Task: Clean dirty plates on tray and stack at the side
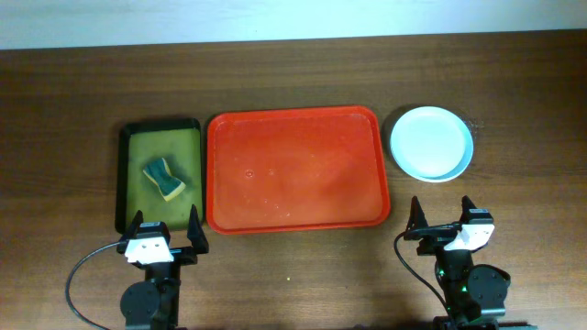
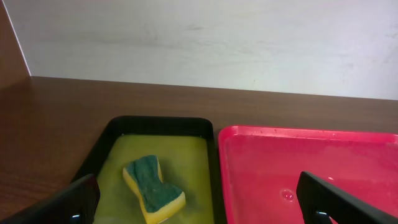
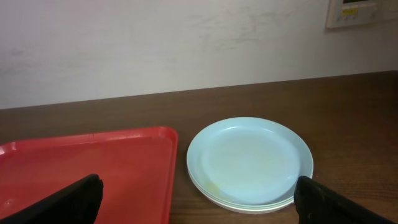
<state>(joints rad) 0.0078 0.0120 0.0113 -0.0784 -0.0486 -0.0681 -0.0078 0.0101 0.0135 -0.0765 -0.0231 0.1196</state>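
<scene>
Right gripper [image 1: 441,215]: my jaws stood wide apart and held nothing. It sat near the bench's [image 1: 293,55] near edge, toward the near right corner.

Left gripper [image 1: 166,225]: jaws likewise wide and empty, near the same edge toward the near left corner.

Outward from the right gripper, the plates [image 1: 431,143] lay directly ahead toward the far edge, stacked on the bare bench just beside the right short rim of the tray [image 1: 293,114] and apart from it. The top plate was pale blue. The right wrist view showed more rims beneath it, but I could not count them with certainty. Being round, the stack offered no long axis to align with.

The red tray carried no plates, only scattered droplets. Its long axis ran parallel to the near edge, between my two grippers.

Ahead of the left gripper lay the olive-green tray [image 1: 136,183] with a sponge [image 1: 164,177] resting in it.

Finding: the right arm was much the nearer to the stack; the left stood well apart, with the tray between. I judged the task complete or nearly so.
</scene>
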